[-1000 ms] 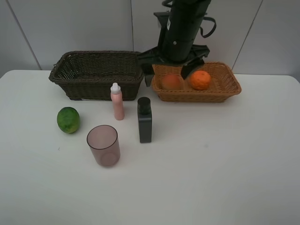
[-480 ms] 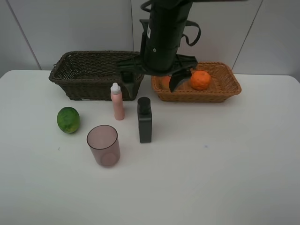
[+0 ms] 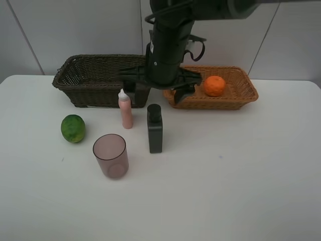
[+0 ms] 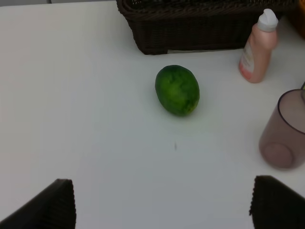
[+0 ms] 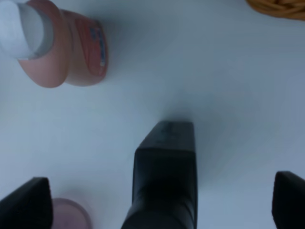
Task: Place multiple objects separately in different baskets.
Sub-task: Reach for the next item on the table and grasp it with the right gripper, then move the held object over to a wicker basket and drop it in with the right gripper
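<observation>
My right gripper is open and empty, hanging just above the dark rectangular bottle. In the right wrist view the bottle stands between the spread fingertips of the gripper. The pink white-capped bottle, the mauve cup and the green fruit stand on the table. The orange lies in the light tan basket. The peach is hidden behind the arm. The dark brown basket is at the back left. My left gripper is open, raised before the green fruit.
The white table runs to a pale wall behind the baskets. The left wrist view also shows the pink bottle, the cup and the dark basket. The right wrist view shows the pink bottle and the cup's rim.
My right arm has swung left from over the light basket to above the dark bottle. The peach, seen in the basket before, is now behind the arm.
</observation>
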Available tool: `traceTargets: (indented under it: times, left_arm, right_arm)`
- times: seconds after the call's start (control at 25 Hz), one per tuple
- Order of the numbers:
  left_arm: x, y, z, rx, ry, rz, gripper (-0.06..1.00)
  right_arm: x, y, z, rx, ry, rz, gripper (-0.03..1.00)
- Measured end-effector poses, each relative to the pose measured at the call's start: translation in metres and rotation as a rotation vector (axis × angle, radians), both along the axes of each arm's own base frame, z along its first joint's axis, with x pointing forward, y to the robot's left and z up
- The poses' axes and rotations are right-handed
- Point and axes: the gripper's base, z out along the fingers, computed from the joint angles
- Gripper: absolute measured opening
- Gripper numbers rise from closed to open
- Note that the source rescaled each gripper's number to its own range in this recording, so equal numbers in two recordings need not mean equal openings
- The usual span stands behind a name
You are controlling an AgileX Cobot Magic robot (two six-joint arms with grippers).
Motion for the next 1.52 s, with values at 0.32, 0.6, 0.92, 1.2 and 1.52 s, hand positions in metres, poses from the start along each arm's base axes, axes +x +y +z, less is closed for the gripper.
traceTargets:
  times: [0.32,0.6,0.92,1.2,1.52]
  left_arm:
    - [0.0,0.0,0.0,0.0,0.0,0.0,0.95]
    - [0.0,0.0,0.0,0.0,0.0,0.0,0.95]
    - [0.0,0.0,0.0,0.0,0.0,0.0,0.95]
    - [0.0,0.0,0.0,0.0,0.0,0.0,0.95]
    - [0.0,0.0,0.0,0.0,0.0,0.0,0.95]
  right_arm:
    - [0.005,0.004,-0.026,-0.036,0.035,0.003,1.0]
    - [0.007,0.006,-0.042,-0.062,0.06,0.005,1.0]
    - [0.007,0.006,-0.056,-0.103,0.097,0.018,0.91]
    - [0.006,0.006,-0.056,-0.103,0.1,0.02,0.0]
    - [0.006,0.006,-0.056,-0.103,0.101,0.021,0.03]
